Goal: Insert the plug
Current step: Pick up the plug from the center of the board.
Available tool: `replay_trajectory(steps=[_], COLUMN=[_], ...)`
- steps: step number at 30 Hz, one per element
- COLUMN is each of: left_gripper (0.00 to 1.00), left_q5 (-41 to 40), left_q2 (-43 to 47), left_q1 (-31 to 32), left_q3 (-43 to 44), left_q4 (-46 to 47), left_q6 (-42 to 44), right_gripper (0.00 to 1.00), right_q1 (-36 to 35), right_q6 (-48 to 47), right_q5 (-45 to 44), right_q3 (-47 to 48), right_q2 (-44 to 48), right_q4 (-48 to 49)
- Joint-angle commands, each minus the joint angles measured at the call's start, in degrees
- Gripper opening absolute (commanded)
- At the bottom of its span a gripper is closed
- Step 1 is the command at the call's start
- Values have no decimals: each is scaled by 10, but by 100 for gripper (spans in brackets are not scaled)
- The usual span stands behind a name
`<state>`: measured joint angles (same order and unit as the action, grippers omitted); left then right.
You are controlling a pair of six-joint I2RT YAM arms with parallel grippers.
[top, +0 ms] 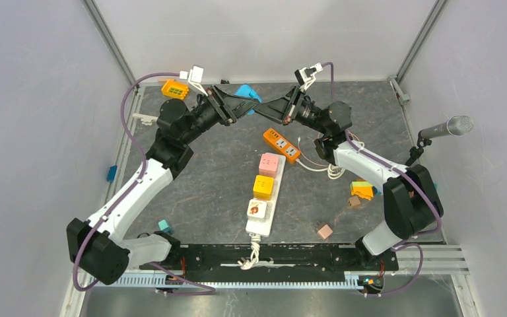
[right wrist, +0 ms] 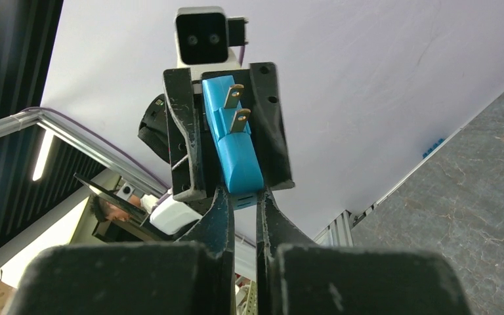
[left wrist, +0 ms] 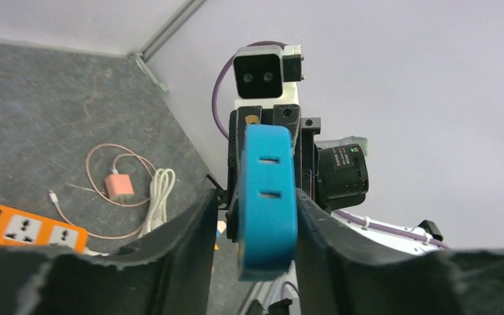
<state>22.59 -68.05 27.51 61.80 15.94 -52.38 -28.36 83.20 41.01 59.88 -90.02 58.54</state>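
The blue plug (right wrist: 233, 154) is up in the air over the far part of the counter (top: 204, 185), between my two claws, touching nothing below. Its two metal prongs stick out of one flat face; the opposite face shows two slots.

My right claw (right wrist: 239, 197) is clamped on the plug's narrow end, the end away from the prongs, with the fingers pressed almost together. My left claw (left wrist: 254, 210) stands apart around the body, and I see a slit of daylight between one finger and the plastic, so I judge the right claw carries it alone.

It looks like hard moulded plastic: light, stiff, smooth enough to slip or swivel in a small pinch. I would hold it by the flat sides of the body and keep off the prongs, which could bend. With only an end pinch, a push into a socket may tip it, so the approach wants to be square.

Below, nearer me, lie an orange power strip (top: 282, 145) and a white power strip (top: 264, 198) carrying pink and yellow blocks.
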Motion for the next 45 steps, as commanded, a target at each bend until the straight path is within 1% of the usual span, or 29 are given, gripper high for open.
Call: replay_trajectory(steps=[1,2,3,4,7,9,13,14,18,24,27,31,32,34,36,37,38,39,40,42,45], left_gripper=[55,57,56,53,49,49,54,55,50,51,47,33,32,32,35,38,44,48,50,49,38], left_q5=[8,10,14,16,1,-23,-60,-63,-64,-79,-79,-87,-96,-107,-111,-113,-113,-113,-113,-115,-123], left_q2=[-26,-32,-38,-42,-41,-30,-6,-3,1,4,-4,-9,-8,-8,-9,-10,-11,-13,-15,-18,-19], left_q1=[2,3,4,4,4,4,6,6,11,22,25,26,26,26,26,26,27,26,26,26,28], left_q3=[3,2,0,1,0,-6,-20,-22,-26,-25,-20,-17,-16,-11,-4,-1,1,2,2,3,1], left_q4=[41,55,68,77,75,71,59,58,58,57,56,55,55,56,48,46,46,46,46,46,50], left_q6=[-68,-80,-90,-97,-95,-87,-72,-71,-73,-67,-64,-62,-63,-57,-47,-45,-44,-44,-47,-54,-59], right_gripper=[0,0,0,0,0,0,0,0,0,0,0,0,0,0,0,0,0,0,0,0,0], right_q1=[-1,-1,-1,-1,-1,-1,-1,-1,-1,-1,-1,-1,-1,-1,-1,-1,-1,-2,-2,-2,-2], right_q6=[-16,-17,-17,-17,-15,-15,-12,-11,-9,-7,-7,-6,-6,-6,-3,-2,-1,1,4,5,7], right_q5=[7,7,6,5,1,-3,-13,-14,-27,-30,-31,-30,-31,-34,-35,-34,-34,-33,-34,-33,-34], right_q3=[18,17,15,13,8,4,-3,-4,-13,-20,-25,-32,-36,-44,-48,-48,-47,-47,-47,-46,-48], right_q2=[10,10,10,11,14,17,19,18,23,25,27,30,32,35,34,34,33,31,31,30,29], right_q4=[18,18,20,20,19,19,19,19,20,18,17,18,18,18,22,23,24,27,29,30,35])
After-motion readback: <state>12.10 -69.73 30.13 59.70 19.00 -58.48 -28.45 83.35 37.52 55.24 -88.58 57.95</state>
